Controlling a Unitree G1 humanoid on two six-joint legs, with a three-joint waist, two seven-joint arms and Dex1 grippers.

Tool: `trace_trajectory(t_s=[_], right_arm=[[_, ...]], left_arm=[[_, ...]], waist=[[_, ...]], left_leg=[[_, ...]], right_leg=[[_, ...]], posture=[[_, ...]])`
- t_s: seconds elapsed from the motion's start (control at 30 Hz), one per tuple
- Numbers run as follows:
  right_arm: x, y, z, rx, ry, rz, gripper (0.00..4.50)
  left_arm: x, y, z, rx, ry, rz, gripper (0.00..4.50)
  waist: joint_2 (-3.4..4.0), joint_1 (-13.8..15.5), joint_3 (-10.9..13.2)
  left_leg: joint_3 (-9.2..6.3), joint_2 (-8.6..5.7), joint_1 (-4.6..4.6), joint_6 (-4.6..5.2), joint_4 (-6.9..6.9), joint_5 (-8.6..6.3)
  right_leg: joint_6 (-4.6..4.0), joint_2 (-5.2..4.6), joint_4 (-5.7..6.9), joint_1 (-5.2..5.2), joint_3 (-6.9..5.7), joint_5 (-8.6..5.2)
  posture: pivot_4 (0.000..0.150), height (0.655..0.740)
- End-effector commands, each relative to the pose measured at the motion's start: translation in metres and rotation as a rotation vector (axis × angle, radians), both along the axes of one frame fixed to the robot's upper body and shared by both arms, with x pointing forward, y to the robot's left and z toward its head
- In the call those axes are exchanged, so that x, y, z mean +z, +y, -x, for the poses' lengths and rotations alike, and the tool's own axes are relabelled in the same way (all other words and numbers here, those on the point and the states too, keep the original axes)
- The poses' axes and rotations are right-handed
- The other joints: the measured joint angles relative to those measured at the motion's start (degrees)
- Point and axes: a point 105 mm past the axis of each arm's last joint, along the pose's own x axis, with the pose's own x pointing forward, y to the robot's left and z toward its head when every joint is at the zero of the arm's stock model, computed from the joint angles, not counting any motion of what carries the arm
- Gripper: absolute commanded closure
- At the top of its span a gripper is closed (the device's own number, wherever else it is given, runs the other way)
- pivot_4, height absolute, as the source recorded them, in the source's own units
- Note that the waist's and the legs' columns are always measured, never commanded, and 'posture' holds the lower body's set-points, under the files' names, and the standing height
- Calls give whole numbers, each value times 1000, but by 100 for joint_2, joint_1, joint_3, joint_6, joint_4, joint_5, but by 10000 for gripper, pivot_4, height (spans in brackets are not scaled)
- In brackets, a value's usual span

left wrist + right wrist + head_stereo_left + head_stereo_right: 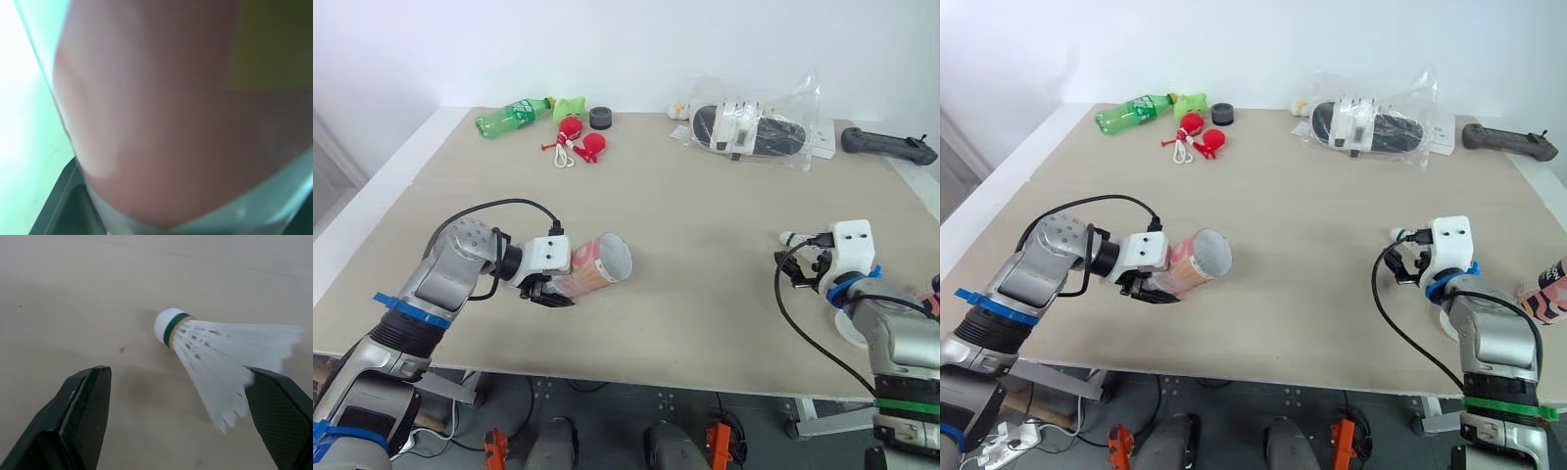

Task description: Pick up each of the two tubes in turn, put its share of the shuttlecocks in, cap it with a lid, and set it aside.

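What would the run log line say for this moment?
left end effector: shut on tube | right end effector: open, at shuttlecock on table | tube: uncapped

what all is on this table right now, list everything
patterned clear tube: one, pink and red, near left, held on its side
second patterned tube: one, pink, right edge, mostly cut off
feather shuttlecock: one, white with green band, between the fingers of the right gripper
plastic bottle: one, green, far left
ball-shaped toys: two, red, white cord, beside the bottle
round cap: one, black, right of the bottle
plastic bag: one, clear, black and white items inside, far right
handle-shaped device: one, black, far right corner
table: one, beige
left gripper: one, black, shut on the tube
right gripper: one, black, open
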Motion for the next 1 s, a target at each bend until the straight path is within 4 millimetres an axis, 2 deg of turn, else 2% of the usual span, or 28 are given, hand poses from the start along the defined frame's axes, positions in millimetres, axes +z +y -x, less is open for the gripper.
trace_trajectory(t_s=[0.03, 0.2, 0.23, 0.3, 0.43, 0.47, 0.5, 0.53, 0.6, 0.73, 0.8, 0.87, 0.93, 1.0], right_arm=[[12, 11, -18, 52, -55, 12, 401], [2, 13, -29, 48, -45, 26, 401], [0, 13, -31, 46, -44, 27, 2621], [-3, 13, -33, 41, -43, 28, 7953], [-6, 14, -34, 39, -48, 28, 28217], [-6, 14, -35, 38, -51, 29, 35163], [-6, 14, -35, 37, -52, 29, 37794], [-5, 15, -35, 42, -56, 30, 43712], [-3, 17, -34, 53, -62, 31, 44482], [16, 46, -28, 215, -122, 45, 44482], [37, 81, -17, 425, -172, 65, 44482], [66, 129, 7, 713, -218, 105, 44482], [93, 169, 32, 948, -236, 160, 44482], [109, 191, 47, 1076, -249, 222, 44482]], left_arm=[[-18, -9, 10, -40, 62, -17, 16293], [-18, -8, 10, -34, 61, -16, 16293], [-17, -8, 10, -33, 60, -16, 16293], [-17, -8, 10, -30, 59, -15, 16293], [-17, -7, 9, -26, 57, -15, 16293], [-17, -7, 9, -26, 57, -15, 16293], [-17, -7, 9, -26, 57, -15, 16293], [-17, -8, 9, -26, 56, -14, 16293], [-17, -8, 9, -26, 56, -14, 16293], [-17, -8, 9, -27, 56, -14, 16293], [-17, -8, 9, -28, 58, -13, 16293], [-17, -7, 9, -28, 60, -15, 16293], [-18, -7, 9, -29, 62, -16, 16293], [-18, -7, 9, -30, 63, -16, 16293]], waist=[[0, -4, 0], [-1, -3, 0], [0, -5, 0], [0, -7, 0], [-1, -13, 0], [-1, -15, 0], [-1, -21, 0], [-1, -27, 0], [-1, -30, 0], [0, -34, 0], [3, -35, 2], [7, -52, 2], [14, -56, 4], [17, -71, 5]], left_leg=[[-3, -9, -1, 0, -1, 0], [-2, -27, -1, 0, 0, 0], [-1, -28, -1, 0, 0, 0], [-1, -32, -1, 0, -1, 0], [-2, -32, 0, 0, -1, 0], [-2, -32, 2, 0, -1, 0], [-2, -32, 3, 0, -1, 0], [-2, -32, 6, 0, -1, 0], [-3, -32, 10, 0, -1, 0], [-4, -33, 11, 0, -1, 0], [-4, -33, 10, 0, -1, 0], [-5, -35, 8, 0, -1, 0], [-6, -37, 8, 0, -1, 0], [-9, -35, 10, 0, 1, 0]], right_leg=[[9, -7, 1, 1, 0, 0], [25, -28, -1, 7, -1, -1], [27, -30, -2, 8, -2, -3], [30, -35, -4, 9, -2, -5], [30, -35, -5, 12, -3, -4], [31, -35, -5, 14, -3, -4], [31, -34, -5, 15, -3, -4], [30, -34, -4, 19, -3, -4], [30, -34, -4, 25, -3, -5], [32, -35, -5, 28, -3, -6], [33, -35, -5, 28, -3, -6], [34, -37, -5, 25, -4, -7], [37, -40, -5, 25, -4, -8], [34, -39, -5, 31, -8, -10]], posture=[[1500, 7400], [1500, 7400], [1500, 7400], [1500, 7400], [1500, 7400], [1500, 7400], [1500, 7400], [1500, 7400], [1500, 7400], [1500, 7400], [1500, 7400], [1500, 7400], [1500, 7400], [1500, 7400]])
